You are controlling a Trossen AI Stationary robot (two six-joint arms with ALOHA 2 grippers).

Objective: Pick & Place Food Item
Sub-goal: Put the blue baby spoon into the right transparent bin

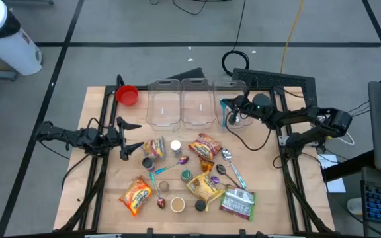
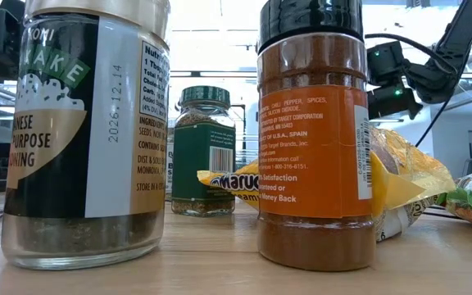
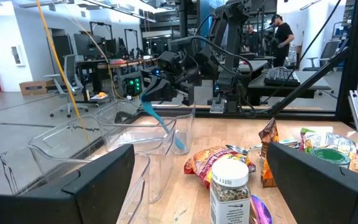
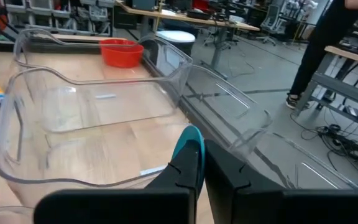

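Observation:
My right gripper is shut on a teal utensil over the rightmost of three clear bins at the table's far side. The utensil also shows in the right wrist view. My left gripper is open and empty at the table's left. It is level, just left of a white-lidded spice jar and a snack packet. Food packets and spice jars lie and stand on the table's middle and near part. My right gripper pinches the teal utensil between its two fingers near the utensil's upper end. A teal tip sticks out past the fingertips. The utensil hangs slanting below the gripper, its lower end inside the bin. I cannot tell whether that end touches the bin.
A red bowl stands at the far left corner. Spoons, ramen packets, a green packet and small jars crowd the table's near half. Two jars stand right before the low camera. People stand in the room behind.

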